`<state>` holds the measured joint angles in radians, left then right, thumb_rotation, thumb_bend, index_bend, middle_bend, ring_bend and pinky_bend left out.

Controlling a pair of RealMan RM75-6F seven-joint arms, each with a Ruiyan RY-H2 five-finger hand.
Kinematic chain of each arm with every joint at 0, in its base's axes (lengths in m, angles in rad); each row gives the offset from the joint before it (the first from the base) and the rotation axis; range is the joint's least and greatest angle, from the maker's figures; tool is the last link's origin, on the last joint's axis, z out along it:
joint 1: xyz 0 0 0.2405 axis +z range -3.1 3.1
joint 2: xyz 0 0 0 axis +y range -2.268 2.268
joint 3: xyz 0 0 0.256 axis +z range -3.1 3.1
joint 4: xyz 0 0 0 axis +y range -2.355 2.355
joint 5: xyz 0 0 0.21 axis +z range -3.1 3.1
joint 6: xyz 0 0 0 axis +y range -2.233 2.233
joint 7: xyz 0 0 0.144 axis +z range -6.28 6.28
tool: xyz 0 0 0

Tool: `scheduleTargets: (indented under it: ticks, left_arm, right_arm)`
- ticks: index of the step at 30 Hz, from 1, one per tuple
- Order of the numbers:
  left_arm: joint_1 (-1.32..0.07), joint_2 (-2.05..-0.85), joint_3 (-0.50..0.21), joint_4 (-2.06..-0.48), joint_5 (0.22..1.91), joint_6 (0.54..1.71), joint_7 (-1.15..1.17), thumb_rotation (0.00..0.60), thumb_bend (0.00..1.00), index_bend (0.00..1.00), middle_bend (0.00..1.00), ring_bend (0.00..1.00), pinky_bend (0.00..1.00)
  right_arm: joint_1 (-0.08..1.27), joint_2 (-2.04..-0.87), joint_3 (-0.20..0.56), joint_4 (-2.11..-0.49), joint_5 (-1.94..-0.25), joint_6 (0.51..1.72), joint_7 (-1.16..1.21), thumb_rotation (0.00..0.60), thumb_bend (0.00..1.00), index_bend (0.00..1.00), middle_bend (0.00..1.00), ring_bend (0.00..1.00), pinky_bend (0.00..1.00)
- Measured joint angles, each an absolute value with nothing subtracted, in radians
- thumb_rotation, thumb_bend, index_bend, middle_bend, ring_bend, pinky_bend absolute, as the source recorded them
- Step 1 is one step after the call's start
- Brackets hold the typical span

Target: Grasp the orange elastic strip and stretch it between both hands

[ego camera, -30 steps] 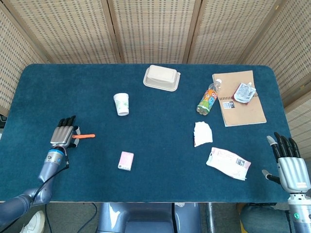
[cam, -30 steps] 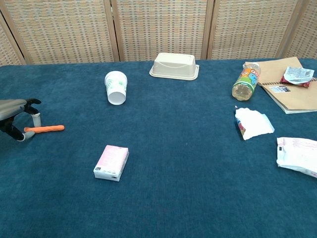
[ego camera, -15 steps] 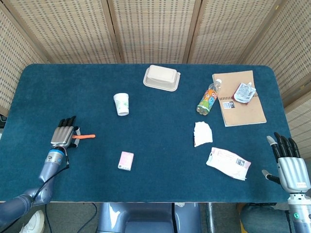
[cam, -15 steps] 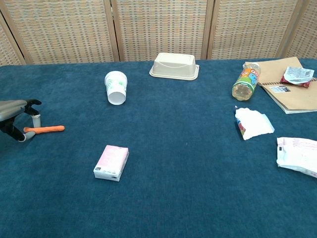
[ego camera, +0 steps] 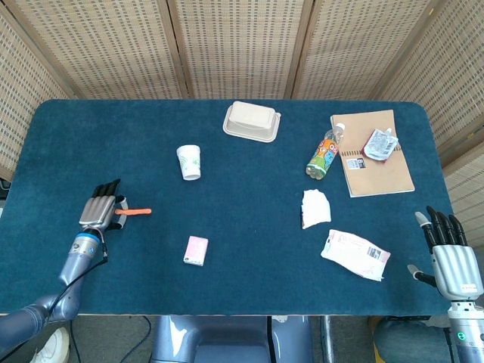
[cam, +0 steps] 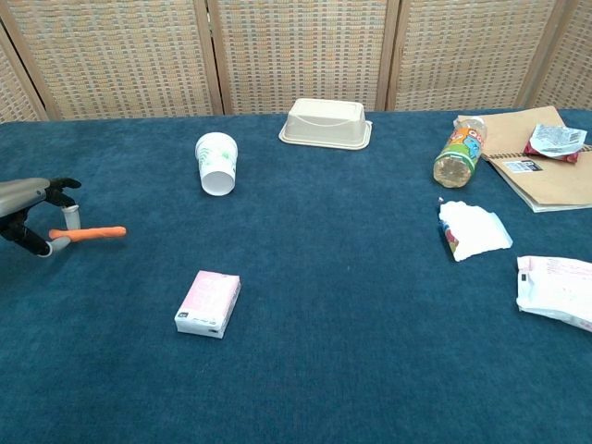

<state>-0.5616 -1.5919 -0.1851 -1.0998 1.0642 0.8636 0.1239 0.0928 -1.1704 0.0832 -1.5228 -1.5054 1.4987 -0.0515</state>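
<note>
The orange elastic strip (ego camera: 138,212) (cam: 90,233) is a short orange bar at the left side of the blue table (ego camera: 249,189). My left hand (ego camera: 101,207) (cam: 32,211) pinches the strip's left end between thumb and a finger, and the strip sticks out to the right, slightly above the cloth. My right hand (ego camera: 451,253) hovers at the table's front right corner with fingers spread and nothing in it. The chest view does not show the right hand.
A paper cup (ego camera: 189,161) lies behind the strip and a pink box (ego camera: 196,250) in front, to its right. Further right are a lidded container (ego camera: 252,121), a bottle (ego camera: 324,155), a notebook (ego camera: 374,155), a tissue pack (ego camera: 315,206) and a white packet (ego camera: 355,255).
My left hand has closed on the strip's left end and raised it a little, shifting it slightly right. The right hand has stayed still.
</note>
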Motion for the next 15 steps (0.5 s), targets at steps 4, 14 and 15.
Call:
scheduleTargets:
  ticks: [4,14,15]
  left_arm:
    - [-0.552,-1.564,-0.189,-1.139,1.097,0.88,0.064,0.6,0.47,0.67,0.0,0.0,0.0]
    - [-0.529,-1.507,-0.201,-1.25,1.255,0.953,-0.273,0.6,0.46,0.67,0.0,0.0,0.0]
    - [-0.529,-1.503,-0.202,-1.26,1.276,0.961,-0.319,0.6,0.46,0.68,0.0,0.0,0.0]
  right_arm:
    - [0.092,-1.17,0.083,-1.524,-1.506,1.5,-0.051,0.6,0.0,0.0,0.0,0.0,0.0]
    - [0.099,-1.171,0.086,-1.525,-1.503,1.491,-0.049,0.6,0.0,0.0,0.0,0.0,0.0]
    - [0.1,-1.171,0.088,-1.526,-1.502,1.49,-0.048,0.6,0.0,0.0,0.0,0.0,0.0]
